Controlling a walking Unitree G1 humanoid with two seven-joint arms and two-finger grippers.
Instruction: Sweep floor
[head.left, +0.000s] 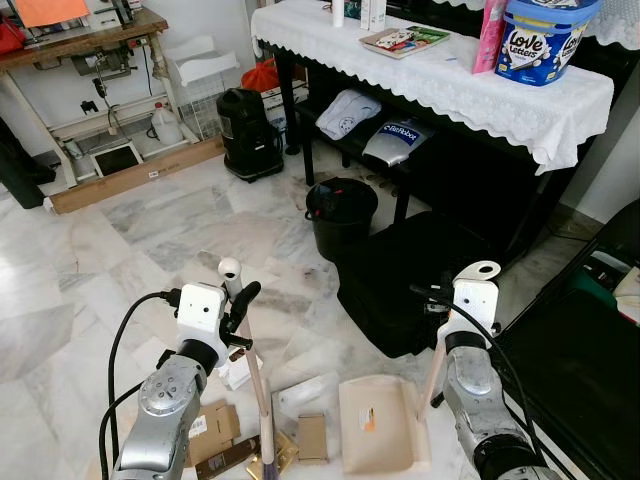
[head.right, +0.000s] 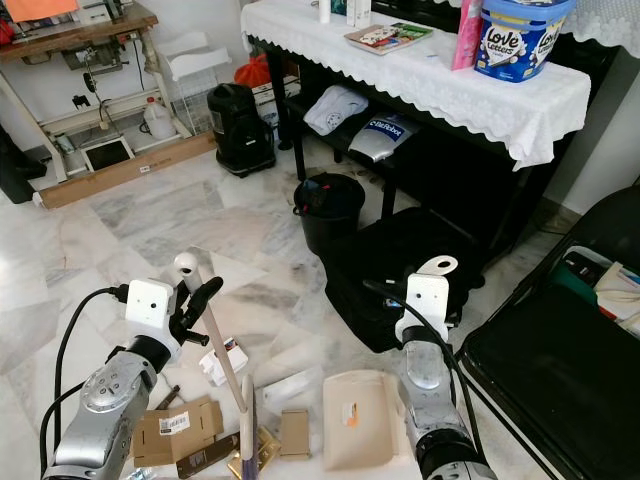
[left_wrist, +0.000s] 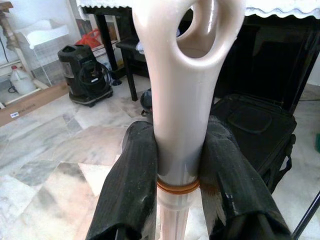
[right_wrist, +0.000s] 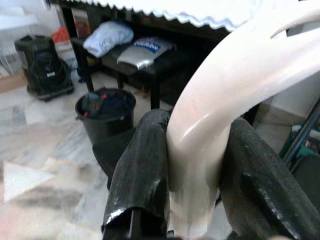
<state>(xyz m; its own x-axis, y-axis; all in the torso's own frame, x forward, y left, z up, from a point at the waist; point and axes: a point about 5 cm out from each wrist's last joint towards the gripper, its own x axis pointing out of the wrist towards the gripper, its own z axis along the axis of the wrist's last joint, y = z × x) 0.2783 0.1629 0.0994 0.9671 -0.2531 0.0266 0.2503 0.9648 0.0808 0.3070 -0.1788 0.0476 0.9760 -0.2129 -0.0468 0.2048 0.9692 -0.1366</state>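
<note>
My left gripper (head.left: 240, 305) is shut on the cream broom handle (head.left: 256, 372), just below its looped top; the broom head (head.left: 268, 462) rests on the marble floor at the bottom edge. In the left wrist view both fingers (left_wrist: 132, 190) press the handle (left_wrist: 180, 100). My right gripper (head.left: 445, 303) is shut on the curved handle (right_wrist: 210, 125) of a beige dustpan (head.left: 375, 425) that lies flat on the floor. Litter lies between them: a cardboard piece (head.left: 210, 430), a small brown box (head.left: 312, 437) and a white wrapper (head.left: 310, 392).
A black bin (head.left: 341, 215) and a black bag (head.left: 410, 285) stand just ahead. Behind them is a table with a white lace cloth (head.left: 450, 90). A black vacuum (head.left: 248, 135) is at the back left, a black chair (head.left: 580, 370) close on the right.
</note>
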